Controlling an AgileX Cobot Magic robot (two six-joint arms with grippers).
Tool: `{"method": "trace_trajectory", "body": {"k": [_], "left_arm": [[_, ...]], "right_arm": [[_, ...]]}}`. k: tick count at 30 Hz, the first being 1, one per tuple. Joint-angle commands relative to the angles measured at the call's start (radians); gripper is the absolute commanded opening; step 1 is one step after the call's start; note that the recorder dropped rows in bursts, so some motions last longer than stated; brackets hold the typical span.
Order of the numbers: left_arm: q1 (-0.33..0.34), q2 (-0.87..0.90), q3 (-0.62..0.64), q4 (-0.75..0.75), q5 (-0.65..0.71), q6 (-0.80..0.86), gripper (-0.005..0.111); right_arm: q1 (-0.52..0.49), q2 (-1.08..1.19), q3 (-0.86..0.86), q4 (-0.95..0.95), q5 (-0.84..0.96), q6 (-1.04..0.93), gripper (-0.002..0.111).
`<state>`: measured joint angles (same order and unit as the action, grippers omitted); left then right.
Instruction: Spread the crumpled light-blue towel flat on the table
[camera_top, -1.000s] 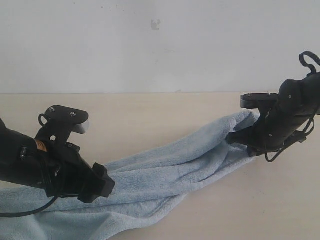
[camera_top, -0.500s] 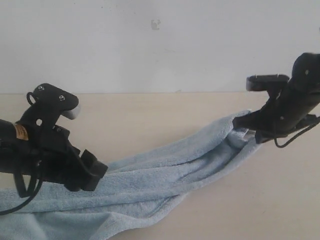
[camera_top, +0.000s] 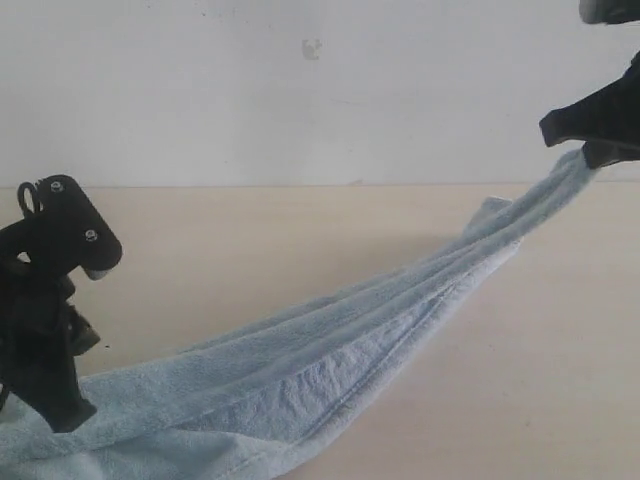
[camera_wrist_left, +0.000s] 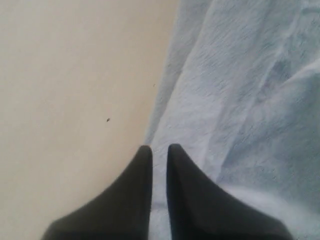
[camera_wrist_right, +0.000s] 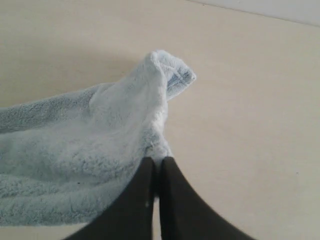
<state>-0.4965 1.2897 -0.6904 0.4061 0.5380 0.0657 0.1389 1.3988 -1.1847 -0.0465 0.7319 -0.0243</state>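
Note:
The light-blue towel (camera_top: 330, 360) stretches as a long bunched band across the beige table (camera_top: 250, 230), from the near left up to the far right. My right gripper (camera_top: 585, 148) hangs high above the table at the right edge, shut on the towel's end, and lifts that end clear of the tabletop. In the right wrist view the gripper (camera_wrist_right: 156, 161) pinches the fluffy towel (camera_wrist_right: 100, 145) at a folded corner. My left gripper (camera_top: 65, 415) points down onto the towel's left end. Its narrow-set fingers (camera_wrist_left: 159, 147) hang over the towel (camera_wrist_left: 240, 90) near its edge. No white tag shows.
A grey-white wall (camera_top: 300, 90) stands behind the table's far edge. Bare tabletop (camera_top: 560, 380) lies to the right of the towel, and more lies behind it (camera_top: 280, 230). The left arm's black body (camera_top: 50, 260) rises at the left edge.
My right gripper has risen up and to the right, lifting the towel's end off the table. The left arm has drawn back leftward and tipped downward. The towel is pulled longer and tauter.

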Motion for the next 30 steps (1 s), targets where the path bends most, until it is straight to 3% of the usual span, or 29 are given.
{"method": "trace_trajectory", "body": {"k": [1, 3, 6, 7, 10, 12, 15, 17, 19, 24, 30], "left_arm": [[-0.002, -0.012, 0.004, 0.155, 0.150, -0.115, 0.004], [-0.002, -0.012, 0.004, 0.192, 0.222, -0.114, 0.005], [-0.002, -0.012, 0.022, 0.208, 0.285, -0.014, 0.016], [-0.002, -0.012, 0.033, 0.208, 0.290, 0.015, 0.023], [-0.002, -0.012, 0.114, 0.264, 0.228, 0.087, 0.063], [-0.002, -0.012, 0.189, 0.374, 0.176, 0.087, 0.074], [-0.002, -0.012, 0.280, 0.550, 0.123, 0.066, 0.073], [-0.002, -0.012, 0.344, 0.720, 0.051, -0.048, 0.073], [0.016, -0.012, 0.374, 0.880, -0.002, -0.204, 0.073], [0.150, -0.012, 0.375, 1.302, -0.130, -0.712, 0.073], [0.183, -0.012, 0.375, 1.338, -0.302, -0.833, 0.073]], "right_arm": [[-0.002, -0.031, -0.002, -0.119, 0.055, 0.009, 0.000], [-0.002, -0.027, 0.003, -0.211, 0.060, 0.108, 0.000], [-0.002, -0.027, 0.046, -0.292, 0.016, 0.191, 0.000], [-0.002, -0.027, 0.065, -0.308, -0.003, 0.199, 0.000], [-0.002, -0.025, 0.137, -0.417, -0.086, 0.294, 0.000], [-0.002, -0.025, 0.148, -0.479, -0.079, 0.354, 0.000], [-0.002, -0.025, 0.148, -0.544, -0.062, 0.427, 0.000], [-0.002, -0.025, 0.148, -0.544, -0.064, 0.435, 0.000], [-0.002, -0.025, 0.148, -0.544, -0.068, 0.435, 0.000], [-0.002, -0.025, 0.148, -0.539, -0.074, 0.449, 0.000], [-0.002, -0.025, 0.148, -0.539, -0.081, 0.449, 0.000]]}}
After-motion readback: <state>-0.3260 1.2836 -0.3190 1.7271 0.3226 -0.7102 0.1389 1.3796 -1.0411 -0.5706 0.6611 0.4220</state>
